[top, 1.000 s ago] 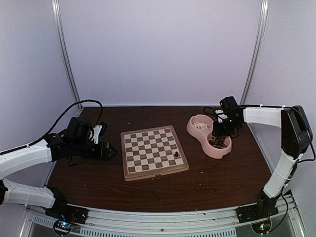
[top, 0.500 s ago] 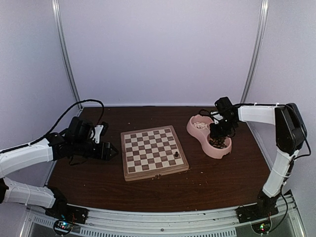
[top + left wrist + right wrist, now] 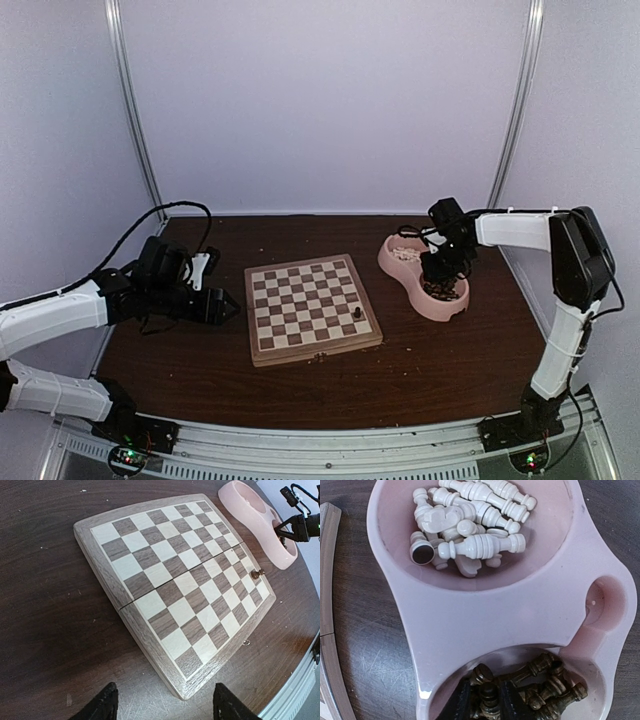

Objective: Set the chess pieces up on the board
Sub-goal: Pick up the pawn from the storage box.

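Around: pink double bowl (image 3: 485, 615) right of the board (image 3: 312, 306); cream pieces (image 3: 475, 545) fill its far well, dark chess pieces (image 3: 545, 690) its near well; one dark piece (image 3: 257, 573) stands on the board.
My right gripper (image 3: 487, 697): down in the near well, fingers narrowly straddling a dark piece; I cannot tell whether it is clamped.
My left gripper (image 3: 162, 705): left of the board, jaws wide apart, empty.
Hidden: my right fingers, mostly cut off.

Right arm (image 3: 510, 232) swung slightly left, right gripper (image 3: 487, 702) dropped deeper into dark chess pieces (image 3: 540, 685) in pink bowl's (image 3: 470, 625) near compartment. Jaws narrowed around one dark piece (image 3: 488, 696).
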Robot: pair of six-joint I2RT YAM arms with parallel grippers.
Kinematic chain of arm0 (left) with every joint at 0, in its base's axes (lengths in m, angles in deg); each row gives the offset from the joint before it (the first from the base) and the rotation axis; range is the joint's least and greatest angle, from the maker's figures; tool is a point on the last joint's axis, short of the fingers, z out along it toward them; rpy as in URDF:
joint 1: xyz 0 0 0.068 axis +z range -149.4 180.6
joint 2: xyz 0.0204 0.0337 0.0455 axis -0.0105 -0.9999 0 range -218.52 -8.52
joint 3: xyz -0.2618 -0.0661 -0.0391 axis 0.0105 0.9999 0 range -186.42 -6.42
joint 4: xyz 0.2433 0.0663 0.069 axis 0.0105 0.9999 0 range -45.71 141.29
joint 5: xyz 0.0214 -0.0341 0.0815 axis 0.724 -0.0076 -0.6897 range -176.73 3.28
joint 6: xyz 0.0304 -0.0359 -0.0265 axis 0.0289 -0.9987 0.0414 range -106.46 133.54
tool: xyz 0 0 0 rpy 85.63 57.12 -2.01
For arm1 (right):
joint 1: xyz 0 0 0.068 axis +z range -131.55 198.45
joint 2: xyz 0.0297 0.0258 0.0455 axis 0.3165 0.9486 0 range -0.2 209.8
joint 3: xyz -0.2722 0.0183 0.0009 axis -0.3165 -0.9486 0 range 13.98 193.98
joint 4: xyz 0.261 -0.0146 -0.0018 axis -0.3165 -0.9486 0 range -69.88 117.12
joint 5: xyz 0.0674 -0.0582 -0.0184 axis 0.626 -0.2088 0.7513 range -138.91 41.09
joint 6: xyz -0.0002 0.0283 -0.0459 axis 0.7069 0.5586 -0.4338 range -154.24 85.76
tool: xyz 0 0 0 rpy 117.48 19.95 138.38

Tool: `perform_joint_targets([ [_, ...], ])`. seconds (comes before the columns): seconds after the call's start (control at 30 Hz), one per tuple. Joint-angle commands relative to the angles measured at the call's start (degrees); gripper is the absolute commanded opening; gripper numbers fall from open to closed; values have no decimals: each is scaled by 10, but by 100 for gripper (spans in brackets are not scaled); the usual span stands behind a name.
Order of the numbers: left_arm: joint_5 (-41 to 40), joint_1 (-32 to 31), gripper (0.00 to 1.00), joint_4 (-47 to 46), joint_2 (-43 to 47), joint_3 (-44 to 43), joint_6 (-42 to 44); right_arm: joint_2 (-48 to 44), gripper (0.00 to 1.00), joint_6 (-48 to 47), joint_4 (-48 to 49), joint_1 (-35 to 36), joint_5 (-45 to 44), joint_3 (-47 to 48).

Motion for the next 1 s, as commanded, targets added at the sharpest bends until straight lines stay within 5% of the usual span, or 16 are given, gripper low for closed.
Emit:
perform_joint_targets([
  [0.0, -2, 0, 65, -13, -3, -17, 9, 12, 24, -8, -13, 5, -37, 20],
  [0.53, -9, 0, 65, -9, 3, -9, 9, 21, 16, -14, -20, 15, -65, 28],
  [0.97, -5, 0, 65, -10, 9, -9, 7, -121, 13, -26, 75, 30, -83, -65],
])
